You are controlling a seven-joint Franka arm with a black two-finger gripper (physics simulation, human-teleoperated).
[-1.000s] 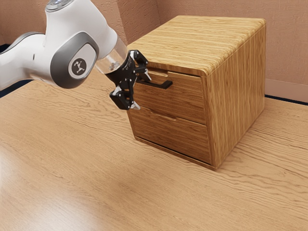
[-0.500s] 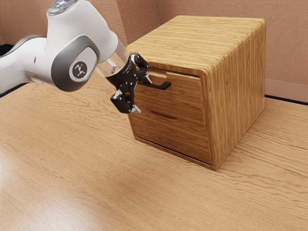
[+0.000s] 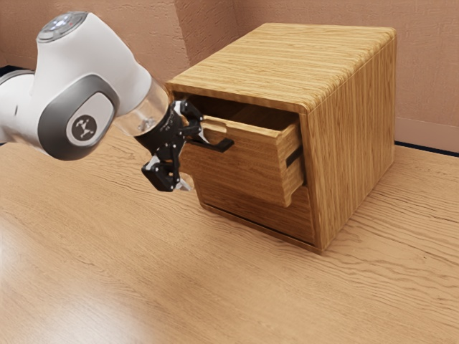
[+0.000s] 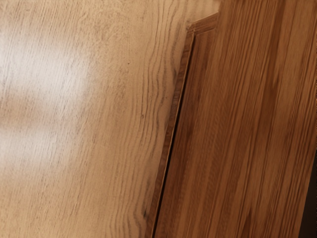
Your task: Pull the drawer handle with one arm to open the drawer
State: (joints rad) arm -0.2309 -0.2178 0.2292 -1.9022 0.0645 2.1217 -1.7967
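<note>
A wooden cabinet (image 3: 348, 129) stands on the table with two drawers in its front. The upper drawer (image 3: 251, 158) juts out of the cabinet, and its hollow shows behind the front panel. Its black bar handle (image 3: 222, 145) sticks out toward the exterior view's left. My black gripper (image 3: 201, 139) is at the handle's end, open, with one finger hooked at it, with the white arm (image 3: 79, 93) behind. The lower drawer (image 3: 251, 204) sits flush. In the wrist view the cabinet's wooden front (image 4: 247, 124) runs beside the table top (image 4: 74, 124).
The wooden table (image 3: 143, 272) spreads wide in front of the cabinet and toward the exterior view's left. A brown wall (image 3: 430, 64) rises close behind the cabinet.
The upper drawer has slid out of the cabinet toward the exterior view's left. My gripper and arm moved back the same way with the handle.
</note>
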